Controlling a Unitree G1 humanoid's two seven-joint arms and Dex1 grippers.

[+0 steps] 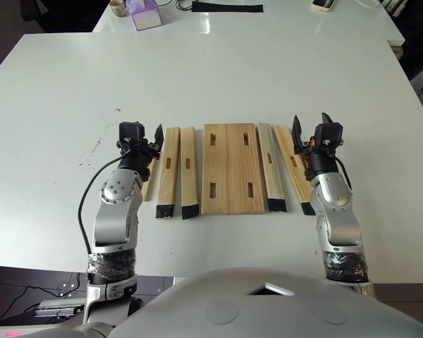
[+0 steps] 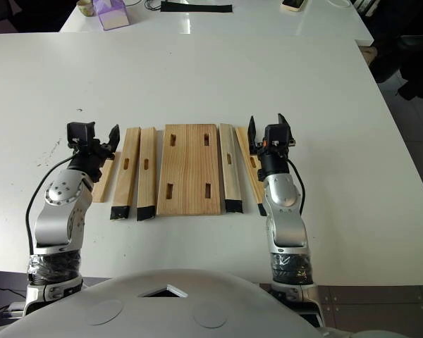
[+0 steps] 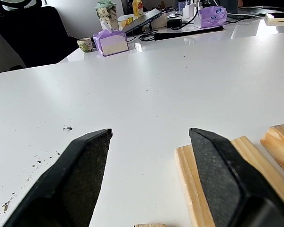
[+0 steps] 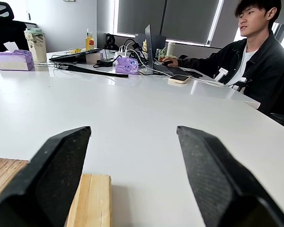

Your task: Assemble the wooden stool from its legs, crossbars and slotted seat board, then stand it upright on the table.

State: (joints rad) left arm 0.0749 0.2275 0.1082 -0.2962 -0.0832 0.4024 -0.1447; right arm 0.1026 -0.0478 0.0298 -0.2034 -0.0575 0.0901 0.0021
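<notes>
From the head, the seat board (image 1: 230,169) lies flat in the middle of the white table (image 1: 211,77), its four slots facing up. Two legs (image 1: 169,172) with black near ends lie side by side just to its left, and two more lie just to its right, all running the same way as the board. A short crossbar (image 1: 149,182) lies beside the outermost left one, partly under the left arm. The left claw (image 1: 145,136) sits over the far end of that crossbar, spread and holding nothing. The right claw (image 2: 266,128) sits over the far end of the outermost right leg, also spread and empty. A tissue box (image 1: 144,13) stands on the next table behind. In the left wrist view the black fingers (image 3: 85,165) stand wide apart above the tabletop, with wood just beside one of them. In the right wrist view the fingers (image 4: 54,170) are likewise apart, a wooden end lying below one of them
</notes>
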